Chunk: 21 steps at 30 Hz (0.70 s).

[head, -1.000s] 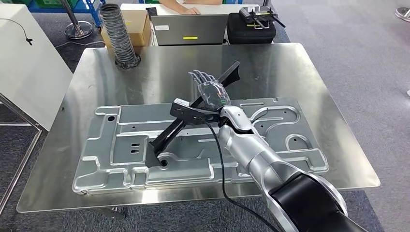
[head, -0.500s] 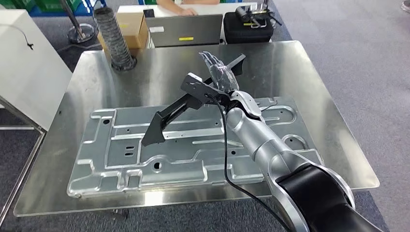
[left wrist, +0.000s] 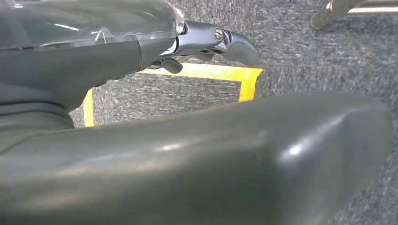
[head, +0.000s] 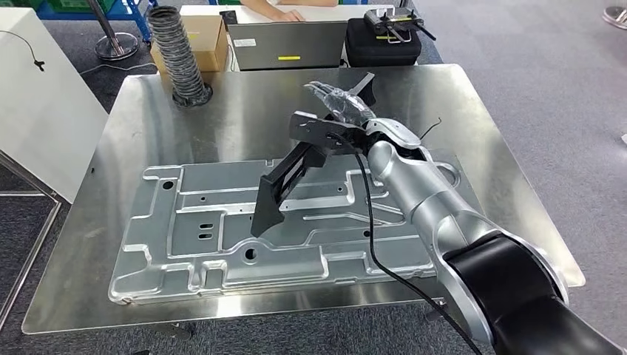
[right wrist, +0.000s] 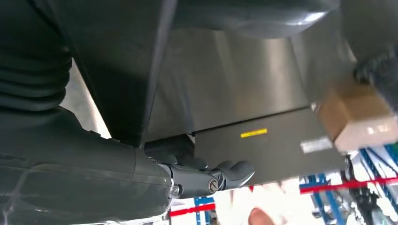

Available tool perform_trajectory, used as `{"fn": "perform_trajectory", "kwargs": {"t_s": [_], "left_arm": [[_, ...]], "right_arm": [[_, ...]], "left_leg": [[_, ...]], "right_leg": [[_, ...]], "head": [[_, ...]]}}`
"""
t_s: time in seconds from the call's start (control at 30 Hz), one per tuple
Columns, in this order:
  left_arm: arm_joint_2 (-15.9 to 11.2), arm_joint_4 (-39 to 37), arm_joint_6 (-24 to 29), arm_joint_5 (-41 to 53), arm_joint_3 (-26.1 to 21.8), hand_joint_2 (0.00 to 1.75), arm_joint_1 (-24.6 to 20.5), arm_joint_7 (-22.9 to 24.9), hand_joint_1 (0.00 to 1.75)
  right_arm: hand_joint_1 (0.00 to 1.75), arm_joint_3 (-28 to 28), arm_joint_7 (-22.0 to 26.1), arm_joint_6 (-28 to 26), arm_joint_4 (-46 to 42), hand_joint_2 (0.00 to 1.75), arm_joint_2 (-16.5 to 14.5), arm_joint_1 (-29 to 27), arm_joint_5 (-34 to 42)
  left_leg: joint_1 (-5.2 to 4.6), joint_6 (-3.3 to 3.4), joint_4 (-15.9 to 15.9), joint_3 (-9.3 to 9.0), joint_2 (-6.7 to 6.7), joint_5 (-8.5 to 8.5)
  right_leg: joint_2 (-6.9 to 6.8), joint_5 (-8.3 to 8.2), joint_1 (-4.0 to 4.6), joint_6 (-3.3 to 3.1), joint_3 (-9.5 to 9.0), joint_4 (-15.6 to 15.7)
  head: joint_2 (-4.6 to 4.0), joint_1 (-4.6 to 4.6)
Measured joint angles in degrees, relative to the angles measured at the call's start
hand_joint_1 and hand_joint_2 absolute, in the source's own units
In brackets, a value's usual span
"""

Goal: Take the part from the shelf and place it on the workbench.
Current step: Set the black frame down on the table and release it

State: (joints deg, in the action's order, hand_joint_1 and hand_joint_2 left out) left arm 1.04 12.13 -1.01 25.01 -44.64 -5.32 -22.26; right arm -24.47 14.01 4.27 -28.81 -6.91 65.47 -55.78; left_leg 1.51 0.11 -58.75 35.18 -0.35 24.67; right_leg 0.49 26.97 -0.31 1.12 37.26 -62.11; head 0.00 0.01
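A long black part (head: 285, 177) hangs tilted over the steel workbench (head: 222, 111). My right hand (head: 339, 103) grips it near its upper end, above the far middle of the table. The part's lower end points down over a large stamped metal panel (head: 207, 229) lying on the workbench; whether it touches the panel I cannot tell. In the right wrist view the part (right wrist: 117, 61) is a dark slab held against the right hand (right wrist: 94, 178), fingers stretched out straight. My left hand (left wrist: 117, 70) hangs over grey carpet, fingers apart and holding nothing.
A ribbed grey hose (head: 177, 55) stands at the table's far left corner. Behind the table are a cardboard box (head: 211, 37), a grey laptop (head: 288, 44), a black case (head: 384, 41) and a person's hand (head: 285, 13). A white cabinet (head: 44, 103) stands left. Yellow tape (left wrist: 206, 72) marks the floor.
My right hand has lifted the black part off the panel and moved it toward the far side. The part's lower end still tips down over the panel.
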Motion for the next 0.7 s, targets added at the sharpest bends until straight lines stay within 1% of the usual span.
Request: {"fn": "perform_trajectory", "kwargs": {"t_s": [0.03, 0.07, 0.1, 0.13, 0.17, 0.2, 0.23, 0.27, 0.3, 0.33, 0.37, 0.43, 0.47, 0.5, 0.53, 0.57, 0.6, 0.63, 0.67, 0.7], "left_arm": [[0.0, 0.0, 0.0, 0.1, 0.0, 0.0, -0.1, 0.0, 0.0], [0.0, 0.0, 0.0, 0.1, 0.0, 0.0, -0.2, 0.0, 0.0], [0.0, 0.0, 0.0, 0.1, 0.0, 0.0, -0.3, 0.0, 0.0], [0.0, 0.0, 0.0, 0.2, 0.0, 0.0, -0.4, 0.0, 0.0], [0.0, 0.0, 0.0, 0.2, 0.0, 0.0, -0.4, 0.1, 0.0], [0.0, 0.0, 0.0, 0.2, 0.0, 0.0, -0.4, 0.1, 0.0], [0.0, 0.0, 0.0, 0.2, 0.0, 0.0, -0.4, 0.1, 0.0], [0.0, 0.0, 0.0, 0.3, 0.0, 0.0, -0.4, 0.1, 0.0], [0.1, 0.0, 0.0, 0.4, 0.0, 0.0, -0.5, 0.1, 0.0], [0.1, 0.0, -0.1, 0.5, 0.0, 0.0, -0.7, 0.2, 0.0], [0.1, 0.0, -0.1, 0.7, 0.0, 0.0, -0.8, 0.3, 0.0], [0.1, 0.0, -0.1, 0.8, 0.0, 0.0, -1.0, 0.4, 0.0], [0.1, 0.0, -0.1, 0.9, 0.0, 0.0, -1.0, 0.4, 0.0], [0.1, 0.0, -0.1, 0.9, 0.0, 0.0, -1.0, 0.5, 0.0], [0.1, 0.0, -0.1, 0.9, 0.0, 0.0, -1.0, 0.5, 0.0], [0.1, 0.0, -0.1, 0.9, 0.0, 0.0, -1.1, 0.5, 0.0], [0.1, 0.0, -0.1, 1.0, 0.0, 0.0, -1.1, 0.6, 0.0], [0.1, 0.0, -0.1, 1.0, 0.0, 0.0, -1.1, 0.6, 0.0], [0.1, 0.0, -0.1, 1.0, 0.0, 0.0, -1.0, 0.7, 0.0], [0.1, 0.0, -0.1, 1.0, 0.0, 0.0, -1.0, 0.7, 0.0]], "right_arm": [[0.0, -0.6, -0.1, 0.2, 0.1, 0.0, 0.2, 0.2, -0.2], [0.0, -1.2, -0.1, 0.4, 0.3, 0.0, 0.3, 0.4, -0.5], [0.0, -1.9, -0.1, 0.6, 0.5, 0.0, 0.5, 0.6, -1.0], [0.0, -2.6, -0.1, 0.8, 0.7, 0.0, 0.6, 0.6, -1.7], [0.0, -3.4, -0.1, 1.0, 1.0, 0.0, 0.6, 0.6, -2.7], [0.0, -4.4, -0.1, 1.0, 1.2, 0.0, 0.7, 0.6, -3.8], [0.0, -5.2, -0.2, 1.0, 1.4, 0.0, 0.7, 0.6, -4.8], [0.0, -6.0, -0.3, 0.9, 1.6, 0.0, 0.7, 0.7, -5.6], [0.0, -6.8, -0.4, 0.9, 1.8, 0.0, 0.7, 0.8, -6.3], [0.0, -7.5, -0.4, 1.0, 2.0, 0.0, 0.7, 0.8, -6.9], [0.0, -8.3, -0.5, 1.0, 2.3, 0.0, 0.7, 0.8, -7.3], [0.0, -9.3, -0.7, 1.1, 2.8, 0.0, 0.7, 0.7, -7.9], [0.0, -9.6, -0.8, 1.1, 3.0, 0.0, 0.7, 0.7, -8.0], [0.0, -9.9, -0.8, 1.1, 3.2, 0.0, 0.8, 0.8, -8.0], [0.0, -10.1, -0.8, 1.1, 3.3, 0.0, 0.7, 0.8, -8.1], [0.0, -10.4, -0.8, 1.1, 3.5, 0.0, 0.7, 0.8, -8.2], [0.0, -10.7, -0.9, 1.2, 3.7, 0.0, 0.7, 0.7, -8.5], [0.0, -11.1, -0.9, 1.3, 3.9, 0.0, 0.7, 0.7, -8.8], [0.0, -11.4, -1.0, 1.3, 4.1, 0.0, 0.7, 0.7, -9.2], [0.0, -11.7, -1.0, 1.4, 4.2, 0.0, 0.7, 0.7, -9.5]], "left_leg": [[-0.01, 0.2, 0.0, -0.03, 0.01, -0.03], [-0.04, 0.37, 0.1, -0.04, 0.01, -0.03], [-0.07, 0.43, 0.1, -0.08, 0.0, 0.0], [-0.09, 0.46, 0.1, -0.14, -0.03, 0.03], [-0.09, 0.46, 0.0, -0.23, -0.08, 0.07], [-0.09, 0.42, 0.0, -0.35, -0.14, 0.12], [-0.1, 0.33, 0.0, -0.49, -0.2, 0.2], [-0.2, 0.15, 0.0, -0.54, -0.23, 0.3], [-0.27, -0.08, 0.0, -0.54, -0.24, 0.38], [-0.34, -0.34, 0.1, -0.52, -0.23, 0.43], [-0.38, -0.66, 0.1, -0.49, -0.21, 0.42], [-0.3, -1.29, 0.3, -0.62, -0.18, 0.5], [-0.28, -1.55, -0.3, -0.43, -0.11, 1.07], [-0.26, -1.76, -2.1, 0.26, -0.05, 2.24], [-0.21, -1.9, -4.9, 1.51, 0.02, 3.88], [-0.21, -2.05, -8.9, 3.33, 0.04, 5.78], [-0.19, -2.17, -12.7, 5.18, 0.04, 7.22], [-0.19, -2.25, -15.2, 6.5, 0.04, 7.76], [-0.19, -2.27, -15.7, 6.89, 0.04, 7.21], [-0.19, -2.21, -13.6, 6.01, 0.05, 5.55]], "right_leg": [[-0.06, 1.67, -0.09, 0.24, 1.51, -3.3], [-0.1, 3.44, -0.11, 0.45, 3.45, -7.4], [-0.12, 4.57, -0.16, 0.56, 5.18, -10.8], [-0.13, 4.75, -0.21, 0.59, 6.25, -12.8], [-0.14, 3.81, -0.24, 0.52, 6.24, -12.4], [-0.14, 1.98, -0.27, 0.34, 5.19, -9.9], [-0.14, -0.23, -0.25, 0.06, 3.41, -5.9], [-0.14, -1.82, -0.11, -0.22, 1.56, -1.9], [-0.14, -2.81, 0.03, -0.46, 0.22, 1.1], [-0.12, -3.14, 0.22, -0.64, -0.5, 2.8], [-0.1, -2.96, 0.41, -0.8, -0.69, 3.3], [-0.15, -3.16, 0.31, -1.33, -0.83, 3.8], [-0.21, -3.28, 0.16, -1.7, -1.04, 4.1], [-0.27, -3.41, 0.0, -2.03, -1.26, 4.4], [-0.32, -3.47, -0.04, -2.27, -1.43, 4.6], [-0.32, -3.45, 0.03, -2.45, -1.48, 4.6], [-0.31, -3.42, 0.12, -2.52, -1.49, 4.6], [-0.3, -3.37, 0.2, -2.56, -1.51, 4.5], [-0.28, -3.32, 0.24, -2.58, -1.54, 4.4], [-0.25, -3.22, 0.26, -2.55, -1.62, 4.3]], "head": [[0.0, 0.09], [0.0, 0.18], [0.0, 0.18], [0.0, 0.18], [0.0, 0.2], [0.0, 0.2], [0.0, 0.21], [0.0, 0.19], [0.0, 0.19], [0.0, 0.15], [0.0, 0.13], [0.0, 0.14], [0.0, 0.1], [0.0, 0.05], [0.0, -0.02], [0.0, -0.06], [0.0, -0.06], [0.0, -0.05], [0.0, -0.05], [0.0, -0.05]]}}
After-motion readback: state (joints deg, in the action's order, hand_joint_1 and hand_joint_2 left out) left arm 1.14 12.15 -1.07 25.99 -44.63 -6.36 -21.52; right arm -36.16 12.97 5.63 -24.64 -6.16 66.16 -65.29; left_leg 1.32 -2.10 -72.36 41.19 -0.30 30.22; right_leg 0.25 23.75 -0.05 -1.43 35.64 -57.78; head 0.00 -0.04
